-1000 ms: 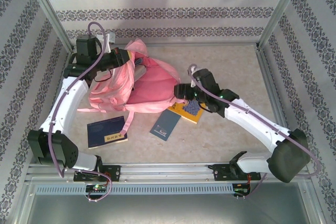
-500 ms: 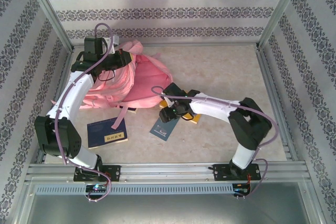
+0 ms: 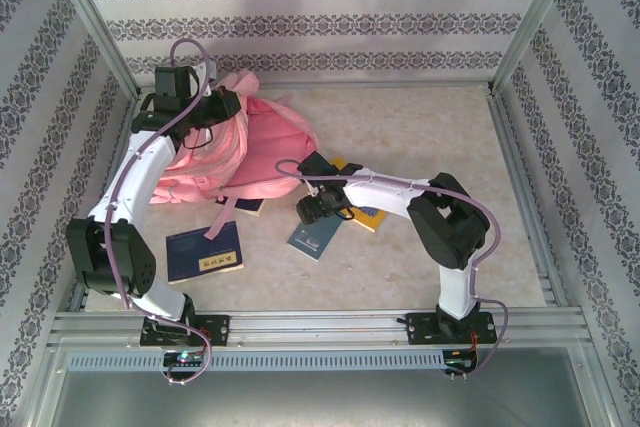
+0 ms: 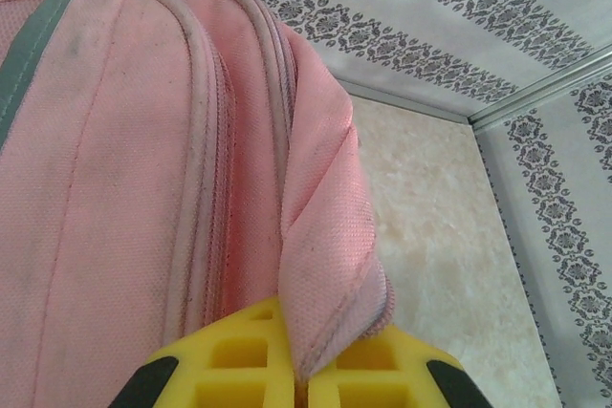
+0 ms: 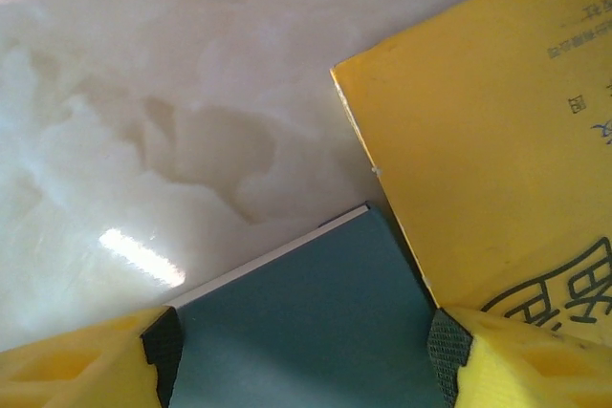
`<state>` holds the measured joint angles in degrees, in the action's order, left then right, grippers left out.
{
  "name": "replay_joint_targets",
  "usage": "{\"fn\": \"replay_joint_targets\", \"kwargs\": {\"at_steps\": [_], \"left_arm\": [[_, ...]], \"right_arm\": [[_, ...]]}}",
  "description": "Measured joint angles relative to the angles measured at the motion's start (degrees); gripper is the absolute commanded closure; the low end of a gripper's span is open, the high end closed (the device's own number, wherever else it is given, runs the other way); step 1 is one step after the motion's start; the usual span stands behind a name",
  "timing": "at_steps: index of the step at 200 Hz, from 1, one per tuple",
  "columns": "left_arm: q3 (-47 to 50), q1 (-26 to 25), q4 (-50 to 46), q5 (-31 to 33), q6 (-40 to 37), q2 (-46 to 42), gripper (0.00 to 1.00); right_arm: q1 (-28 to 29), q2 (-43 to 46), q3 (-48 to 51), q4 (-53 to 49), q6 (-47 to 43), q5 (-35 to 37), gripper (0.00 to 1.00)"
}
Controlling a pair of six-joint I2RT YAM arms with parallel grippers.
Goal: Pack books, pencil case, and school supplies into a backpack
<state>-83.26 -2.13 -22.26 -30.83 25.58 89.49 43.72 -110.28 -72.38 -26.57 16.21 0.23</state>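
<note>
And here's the left gripper up at ten o'clock on the pale marbled tabletop, clamped tight on a fold of the big pink fabric backpack. In the left wrist view its yellow fingers meet with pink cloth pinched between them. One backpack out there, slumped on its side, spreading from that gripper toward four o'clock. Over to the right gripper, near the table's centre: jaws spread wide, nothing gripped, poised over the corner of a thin teal book lying just at its six o'clock. The right wrist view puts that teal cover squarely between the two fingers. A flat yellow book sits right beside at three o'clock, edge against the teal one. Book count: three in plain sight, namely one teal, one yellow and one navy blue book with a yellow label at eight o'clock. The corner of a fourth book also pokes out from under the backpack's near edge.
</note>
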Motion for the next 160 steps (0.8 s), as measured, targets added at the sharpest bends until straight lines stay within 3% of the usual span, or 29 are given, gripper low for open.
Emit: {"fn": "replay_joint_targets", "kwargs": {"at_steps": [36, 75, 113, 160], "left_arm": [[3.1, 0.0, 1.9, -0.9, 0.4, 0.0, 0.96], [8.0, -0.1, 2.6, -2.4, 1.7, 0.0, 0.75], [9.0, -0.5, 2.1, -2.1, 2.5, -1.0, 0.54], [10.8, -4.2, -0.5, -0.6, 2.8, -10.3, 0.42]], "right_arm": [[0.1, 0.3, 1.2, 1.5, 0.2, 1.5, 0.27], [0.3, 5.1, 8.2, 5.9, 3.9, 0.5, 0.22], [0.5, 11.1, 15.1, 7.5, 14.7, -2.1, 0.23], [3.0, 17.4, 21.2, 8.7, 24.0, -8.7, 0.21]]}}
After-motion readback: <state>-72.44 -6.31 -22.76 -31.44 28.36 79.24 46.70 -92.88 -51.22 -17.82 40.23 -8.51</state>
